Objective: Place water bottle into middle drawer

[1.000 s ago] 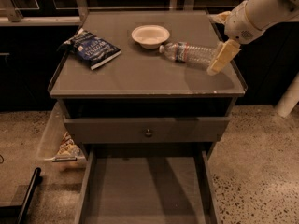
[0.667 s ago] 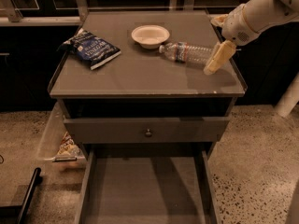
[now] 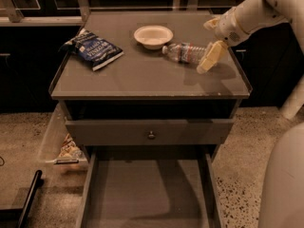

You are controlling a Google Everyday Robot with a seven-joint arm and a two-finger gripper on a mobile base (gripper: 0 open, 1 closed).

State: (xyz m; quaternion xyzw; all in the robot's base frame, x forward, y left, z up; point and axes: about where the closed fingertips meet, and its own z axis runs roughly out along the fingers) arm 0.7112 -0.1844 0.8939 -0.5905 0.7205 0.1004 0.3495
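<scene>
The water bottle (image 3: 184, 52) lies on its side on the cabinet top (image 3: 142, 75), white cap pointing left toward the bowl. My gripper (image 3: 210, 42) is at the bottle's right end, just above the top. It is open, with one yellowish finger (image 3: 209, 61) in front of the bottle's base and the other (image 3: 212, 23) behind it. The middle drawer (image 3: 147, 194) is pulled out at the bottom of the view; its flat grey floor holds nothing.
A white bowl (image 3: 153, 35) and a blue snack bag (image 3: 92, 50) sit on the cabinet top. The drawer front with a round knob (image 3: 151, 135) stands slightly out above the open drawer. A clear bin (image 3: 61, 144) sits on the floor at left.
My gripper has moved left and slightly down, closing in on the bottle's right end. The bottle, bowl and bag have not moved.
</scene>
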